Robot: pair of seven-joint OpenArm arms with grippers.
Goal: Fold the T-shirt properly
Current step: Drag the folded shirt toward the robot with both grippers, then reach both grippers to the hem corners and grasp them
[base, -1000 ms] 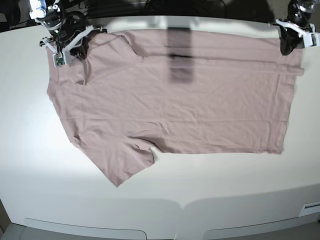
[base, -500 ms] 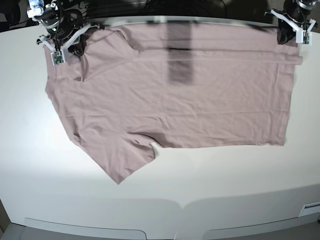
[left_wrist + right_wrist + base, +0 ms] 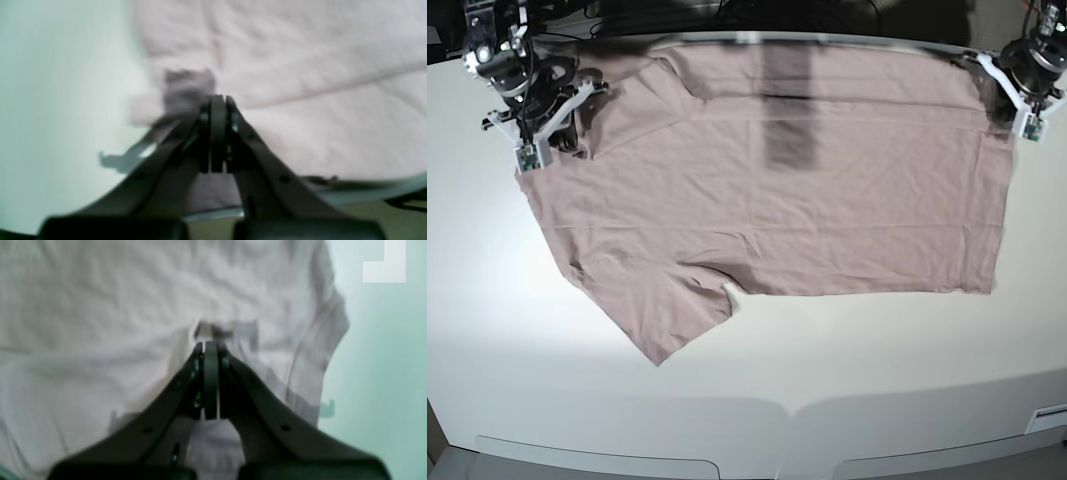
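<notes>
a white table (image 3: 747,400) fills the base view, with dark clutter beyond its far edge at 12 o'clock. the t-shirt (image 3: 777,200) lies spread flat across the table's far half, one sleeve pointing toward 7 o'clock. at 10 o'clock the right gripper (image 3: 530,128) is clamped on the t-shirt's shoulder edge, jaws pressed together. at 2 o'clock the left gripper (image 3: 1010,100) pinches the t-shirt's corner, jaws likewise closed.
</notes>
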